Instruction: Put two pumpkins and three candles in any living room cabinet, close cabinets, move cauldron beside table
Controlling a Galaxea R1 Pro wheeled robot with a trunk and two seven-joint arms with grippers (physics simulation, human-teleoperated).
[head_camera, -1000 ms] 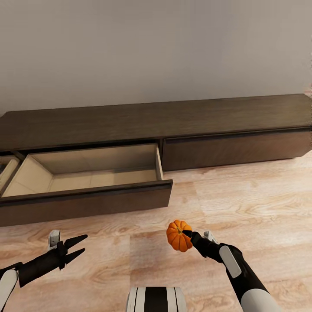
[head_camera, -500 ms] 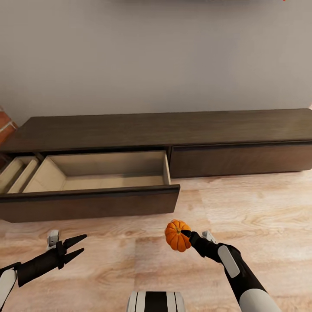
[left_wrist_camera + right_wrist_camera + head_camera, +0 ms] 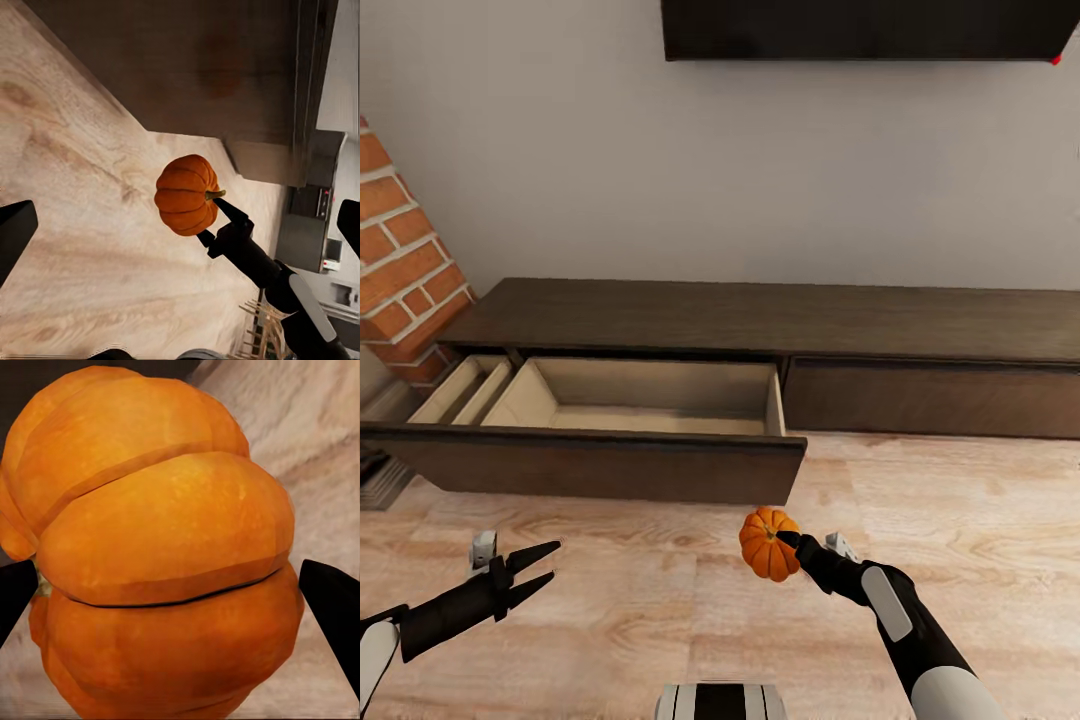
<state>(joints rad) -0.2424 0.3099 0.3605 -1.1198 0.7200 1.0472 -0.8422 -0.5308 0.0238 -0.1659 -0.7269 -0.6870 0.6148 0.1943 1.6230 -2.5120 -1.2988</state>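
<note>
The view has tilted up and swung since a second ago, so the dark wooden cabinet (image 3: 760, 320) sits farther off with its beige drawer (image 3: 650, 400) gaping, while the right gripper (image 3: 792, 545) clamps the ribbed, matte-orange pumpkin (image 3: 768, 543) above plank floor near the drawer's front right corner and the left gripper (image 3: 532, 570) hangs spread and empty.

The cabinet (image 3: 780, 320) runs off the right edge — its open drawer's (image 3: 590, 465) floor mostly hidden.
</note>
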